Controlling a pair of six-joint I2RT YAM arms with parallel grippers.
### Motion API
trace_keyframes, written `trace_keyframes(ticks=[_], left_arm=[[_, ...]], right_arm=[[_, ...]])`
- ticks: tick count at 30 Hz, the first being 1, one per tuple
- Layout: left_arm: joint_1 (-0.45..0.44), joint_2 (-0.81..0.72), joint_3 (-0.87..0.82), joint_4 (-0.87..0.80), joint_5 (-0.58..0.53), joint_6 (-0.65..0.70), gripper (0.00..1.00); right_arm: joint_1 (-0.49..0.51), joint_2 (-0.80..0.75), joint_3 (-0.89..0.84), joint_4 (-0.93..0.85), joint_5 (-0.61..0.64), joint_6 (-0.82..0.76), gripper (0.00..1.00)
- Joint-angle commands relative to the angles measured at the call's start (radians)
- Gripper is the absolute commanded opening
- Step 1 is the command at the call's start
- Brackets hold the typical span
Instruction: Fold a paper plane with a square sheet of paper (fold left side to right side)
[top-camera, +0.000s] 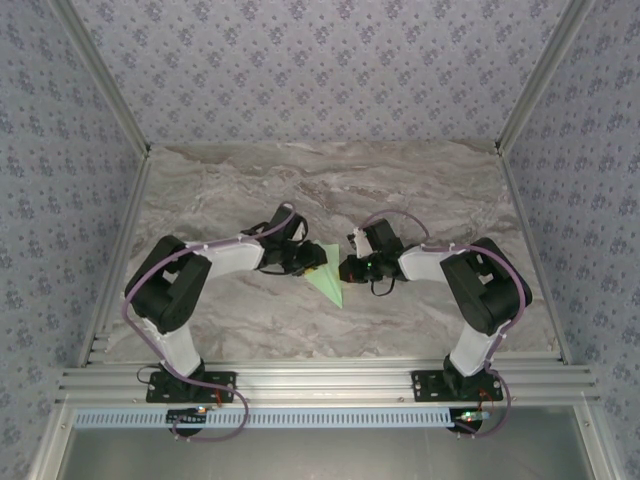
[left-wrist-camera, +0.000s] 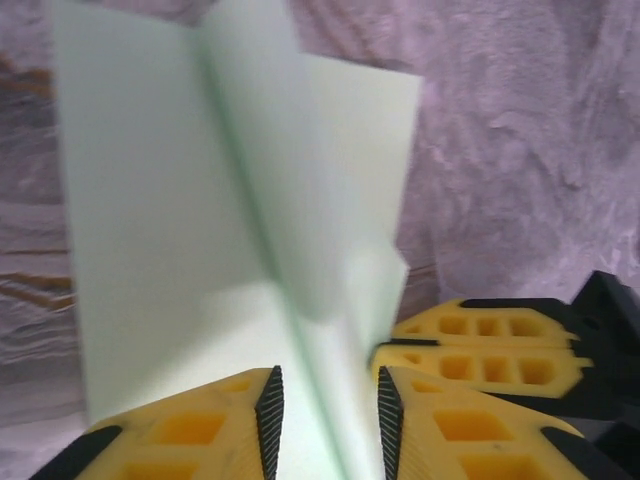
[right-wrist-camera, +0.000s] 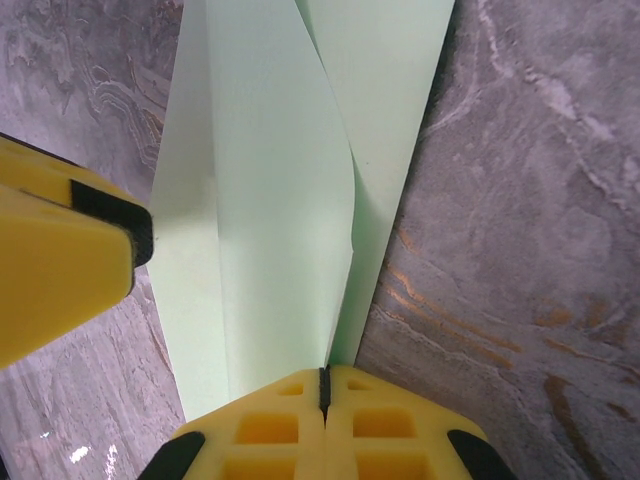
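The sheet of paper (top-camera: 329, 280), pale green and folded into a narrow pointed shape, lies mid-table with its tip toward the near edge. My left gripper (top-camera: 313, 263) is at its left side. In the left wrist view the jaws (left-wrist-camera: 327, 400) stand apart, astride a raised centre crease of the paper (left-wrist-camera: 170, 220), and the pads are clear of it. My right gripper (top-camera: 347, 268) is at the paper's right side. In the right wrist view it (right-wrist-camera: 323, 378) is shut, with a lifted flap of the paper (right-wrist-camera: 280, 170) running into the seam between its pads.
The marble tabletop (top-camera: 420, 200) has free room behind and to both sides of the paper. Aluminium frame posts (top-camera: 110, 100) bound the workspace. The two grippers are close together: the right gripper's fingers (left-wrist-camera: 485, 355) lie just beside the left gripper's, and a left finger (right-wrist-camera: 60, 270) is in the right wrist view.
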Motion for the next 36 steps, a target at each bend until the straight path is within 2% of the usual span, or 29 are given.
trace_keyframes(ticks=[1,4,13,26,31,36], left_arm=[[-0.017,0.033,0.07,-0.016,0.025,0.018,0.28],[-0.017,0.076,0.107,-0.018,0.028,0.016,0.25],[-0.016,0.173,0.182,-0.057,0.01,0.031,0.22],[-0.019,0.183,0.093,-0.057,-0.038,0.023,0.22],[-0.024,0.186,0.048,-0.047,-0.057,0.018,0.22],[-0.029,0.185,0.028,-0.041,-0.064,0.017,0.21]], right_arm=[[0.008,0.033,-0.004,-0.106,0.076,-0.027,0.03],[0.011,0.03,-0.002,-0.114,0.079,-0.029,0.03],[0.012,0.022,-0.002,-0.131,0.087,-0.035,0.03],[0.012,0.017,0.012,-0.149,0.092,-0.046,0.04],[0.01,-0.031,0.04,-0.164,0.08,-0.046,0.11],[0.001,-0.142,0.046,-0.207,0.086,-0.05,0.26]])
